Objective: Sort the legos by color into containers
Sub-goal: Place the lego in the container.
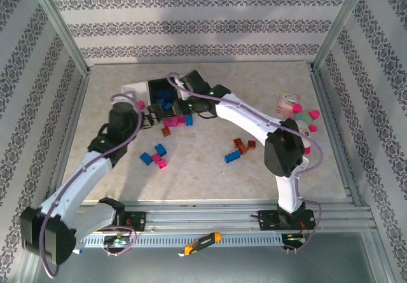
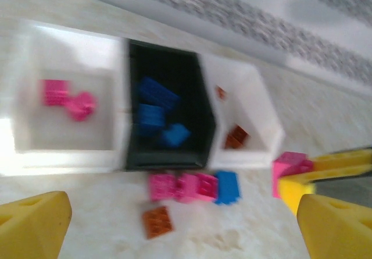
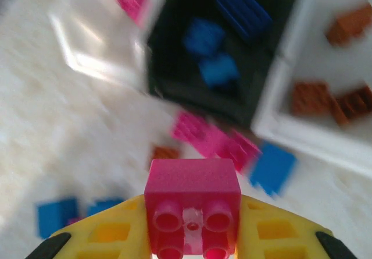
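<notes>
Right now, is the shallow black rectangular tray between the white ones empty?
Not empty. The black tray holds three blue studded plastic bricks, seen from both wrists.

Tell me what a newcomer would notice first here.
A magenta brick sits clamped in the right gripper, close before its wrist camera. Beyond it the black tray holds blue bricks, between the left white tray and the right white tray. Loose bricks lie scattered on the table in front.

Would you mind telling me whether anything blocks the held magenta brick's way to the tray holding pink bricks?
Possibly: the left gripper sits before the left white tray, beside the right gripper and its magenta brick.
</notes>
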`<action>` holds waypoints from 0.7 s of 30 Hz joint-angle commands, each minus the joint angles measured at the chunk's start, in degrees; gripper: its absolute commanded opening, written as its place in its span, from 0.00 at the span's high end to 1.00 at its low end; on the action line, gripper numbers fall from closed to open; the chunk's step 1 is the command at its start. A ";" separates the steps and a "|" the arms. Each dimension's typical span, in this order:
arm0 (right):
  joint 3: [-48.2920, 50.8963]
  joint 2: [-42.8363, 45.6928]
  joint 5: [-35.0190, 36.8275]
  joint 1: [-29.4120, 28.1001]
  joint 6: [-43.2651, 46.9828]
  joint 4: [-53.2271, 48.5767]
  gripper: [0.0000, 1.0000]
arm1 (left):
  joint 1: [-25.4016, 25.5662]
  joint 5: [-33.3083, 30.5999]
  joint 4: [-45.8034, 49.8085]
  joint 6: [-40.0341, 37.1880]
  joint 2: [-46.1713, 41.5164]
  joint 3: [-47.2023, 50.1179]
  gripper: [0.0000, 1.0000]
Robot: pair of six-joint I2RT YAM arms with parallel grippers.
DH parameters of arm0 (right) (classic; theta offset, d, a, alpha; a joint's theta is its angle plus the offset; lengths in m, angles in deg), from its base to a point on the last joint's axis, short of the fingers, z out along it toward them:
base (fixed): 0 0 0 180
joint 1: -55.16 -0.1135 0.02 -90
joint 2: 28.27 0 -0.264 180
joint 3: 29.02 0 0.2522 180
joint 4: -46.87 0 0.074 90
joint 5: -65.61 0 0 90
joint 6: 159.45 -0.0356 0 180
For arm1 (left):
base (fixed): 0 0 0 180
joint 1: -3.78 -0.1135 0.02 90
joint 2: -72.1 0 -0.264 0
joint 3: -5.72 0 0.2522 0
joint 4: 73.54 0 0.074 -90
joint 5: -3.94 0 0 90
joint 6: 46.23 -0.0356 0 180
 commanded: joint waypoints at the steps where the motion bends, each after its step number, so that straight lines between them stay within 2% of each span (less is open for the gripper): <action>1: -8.04 -7.77 -0.82 -1.56 -4.99 6.80 0.73 | -6.97 -1.55 7.20 6.25 -4.98 2.25 0.01; 5: -22.86 -17.43 0.96 -4.01 -5.19 5.68 0.73 | -13.81 3.39 13.19 4.90 -7.12 0.65 0.01; 12: -44.51 -33.87 2.98 -4.75 -8.14 4.84 0.75 | -15.51 6.47 17.50 6.60 -10.70 1.42 0.01; 15: -48.99 -37.92 2.90 -4.51 -8.41 5.88 0.76 | -15.47 7.13 18.42 8.17 -12.63 3.15 0.01; 19: -49.73 -39.65 1.49 -4.13 -7.54 7.31 0.74 | -15.47 7.29 19.94 9.09 -13.93 4.48 0.01; 21: -49.73 -39.67 0.76 -3.79 -7.06 7.32 0.65 | -15.47 7.50 20.48 9.46 -13.83 4.82 0.01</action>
